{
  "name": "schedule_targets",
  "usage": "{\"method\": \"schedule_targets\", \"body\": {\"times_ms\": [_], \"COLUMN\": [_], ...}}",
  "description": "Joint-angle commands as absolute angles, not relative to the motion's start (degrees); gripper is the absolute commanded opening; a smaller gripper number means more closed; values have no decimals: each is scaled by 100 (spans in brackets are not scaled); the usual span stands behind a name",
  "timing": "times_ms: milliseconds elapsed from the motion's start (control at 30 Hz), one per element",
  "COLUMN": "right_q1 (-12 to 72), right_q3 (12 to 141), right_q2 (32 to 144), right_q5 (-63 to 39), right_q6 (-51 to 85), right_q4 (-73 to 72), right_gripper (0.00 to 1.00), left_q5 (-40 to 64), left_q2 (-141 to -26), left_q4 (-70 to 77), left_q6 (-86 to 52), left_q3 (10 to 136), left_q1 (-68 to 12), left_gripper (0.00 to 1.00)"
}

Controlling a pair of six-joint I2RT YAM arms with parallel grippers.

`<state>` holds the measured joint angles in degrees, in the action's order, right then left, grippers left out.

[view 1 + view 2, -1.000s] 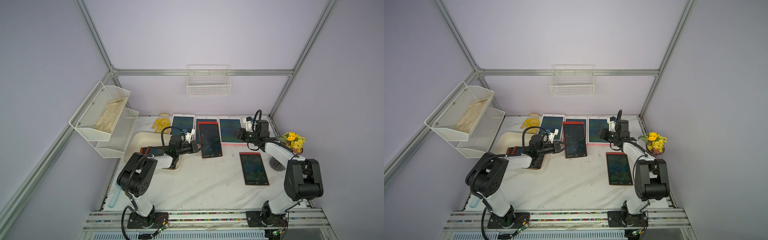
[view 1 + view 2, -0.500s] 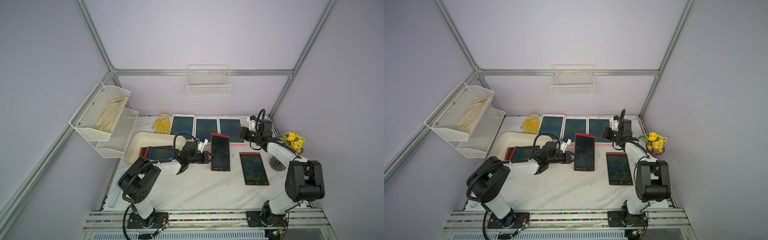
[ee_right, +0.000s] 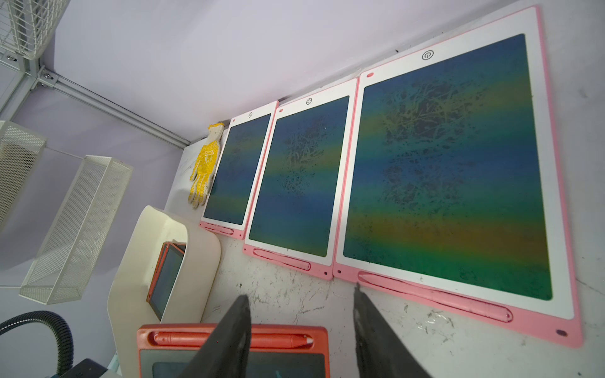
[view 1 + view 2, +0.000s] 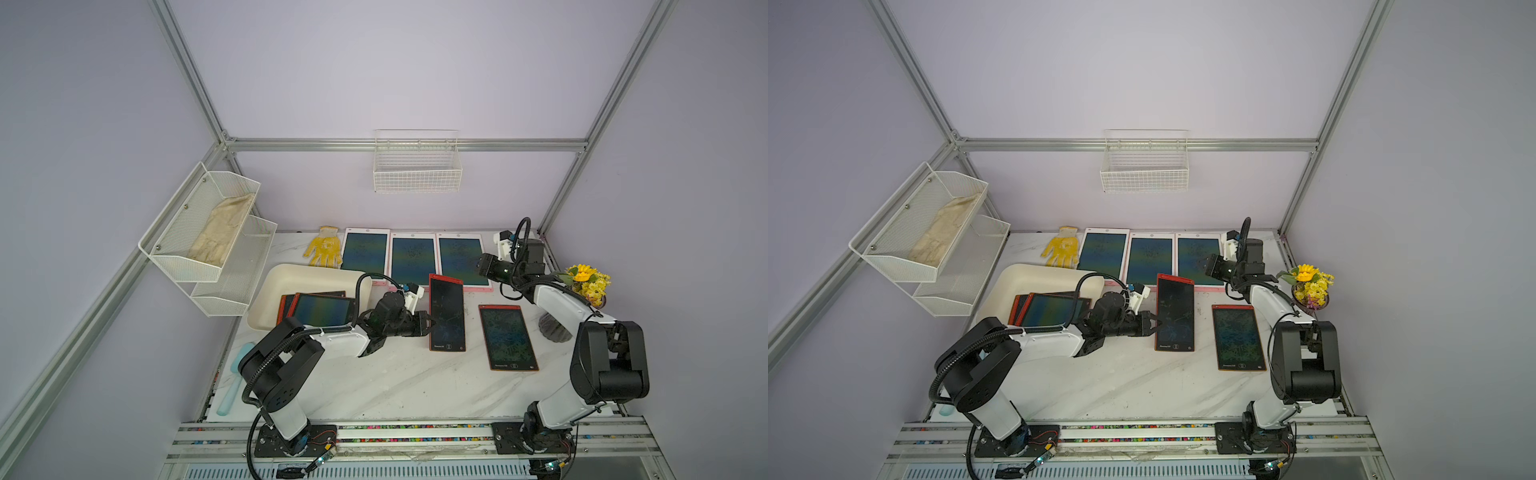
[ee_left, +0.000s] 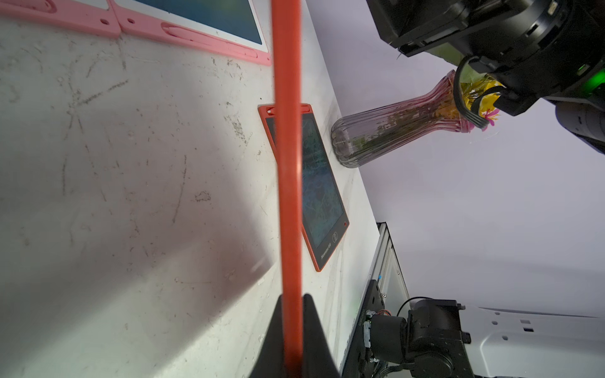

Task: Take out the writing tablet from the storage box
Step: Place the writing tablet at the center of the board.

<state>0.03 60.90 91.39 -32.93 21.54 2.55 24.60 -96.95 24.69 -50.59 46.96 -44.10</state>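
The left pincer (image 4: 428, 322) is clamped on the long side edge of a red writing tablet (image 4: 446, 311), which is out of the box and raised over the marble tabletop (image 4: 395, 382), casting a shadow beneath it. Behind this pincer's wrist sits the cream storage box (image 4: 299, 272), and two more red tablets (image 4: 322, 309) lie stacked inside it. The lower one is mostly covered by the upper, and the arm's cable crosses the upper one in the top right view. Just beyond the held tablet's far side, a fourth red tablet (image 4: 508, 336) lies flat, with a vase of yellow flowers (image 4: 586, 282) past it. In the left wrist view the held tablet appears only as a blurred orange edge crossing that flat one. The right pincer (image 4: 482, 264) hangs with its jaws partly apart and nothing between them, over the front edge of three pink-framed tablets (image 4: 413, 259) set side by side. The held tablet's top edge overlaps that row in both top views. A yellow glove (image 4: 324, 249) lies at the row's far end. A pale blue tool (image 4: 232, 386) is partly hidden behind the left arm.
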Motion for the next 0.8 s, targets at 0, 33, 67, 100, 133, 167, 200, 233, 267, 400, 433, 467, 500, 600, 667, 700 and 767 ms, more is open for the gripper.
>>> {"method": "schedule_targets", "body": {"times_ms": [0, 33, 67, 100, 133, 167, 200, 233, 267, 400, 433, 467, 500, 600, 667, 700, 767], "right_q1": [-18, -19, -20, -18, -19, -18, -18, -18, -18, -18, -18, -18, -18, -18, -18, -18, -18], "right_q3": [6165, 6162, 6161, 6141, 6126, 6126, 6125, 6116, 6105, 6108, 6104, 6096, 6096, 6098, 6097, 6099, 6083], "right_q2": [9121, 9110, 9097, 9088, 9082, 9079, 9080, 9081, 9079, 9119, 9123, 9115, 9108, 9109, 9116, 9123, 9118], "right_q5": [-3303, -3298, -3309, -3328, -3359, -3378, -3392, -3421, -3456, -3632, -3664, -3692, -3707, -3794, -3849, -3865, -3889], "right_q6": [2017, 2013, 2013, 2013, 2020, 2026, 2023, 2026, 2024, 2021, 2015, 2016, 2013, 1987, 1978, 1977, 1978], "right_q4": [70, 70, 63, 49, 28, 11, 9, 0, -15, -26, -26, -26, -26, -27, -26, -32, -42], "right_gripper": [53, 53, 53, 53, 53, 53, 53, 53, 53, 53, 53, 53, 53, 53, 53, 53, 53], "left_q5": [2277, 2294, 2311, 2322, 2326, 2353, 2387, 2403, 2451, 2552, 2566, 2597, 2609, 2620, 2646, 2684, 2744], "left_q2": [-9728, -9774, -9868, -9930, -10013, -10107, -10183, -10278, -10370, -10647, -10708, -10763, -10799, -10905, -10956, -10988, -11088], "left_q4": [2759, 2760, 2758, 2760, 2759, 2762, 2763, 2768, 2792, 2874, 2868, 2853, 2847, 2821, 2800, 2787, 2672], "left_q6": [-5238, -5302, -5340, -5391, -5473, -5548, -5604, -5693, -5780, -6016, -6072, -6126, -6156, -6249, -6274, -6269, -6232], "left_q3": [4469, 4478, 4495, 4507, 4513, 4530, 4543, 4565, 4579, 4635, 4652, 4664, 4667, 4649, 4648, 4674, 4813], "left_q1": [-4474, -4502, -4536, -4573, -4617, -4651, -4687, -4717, -4741, -4790, -4790, -4790, -4794, -4792, -4788, -4790, -4790], "left_gripper": [0, 0, 0, 0, 0, 0, 0, 0, 0, 1, 3, 5, 6, 9, 15, 16, 19]}}
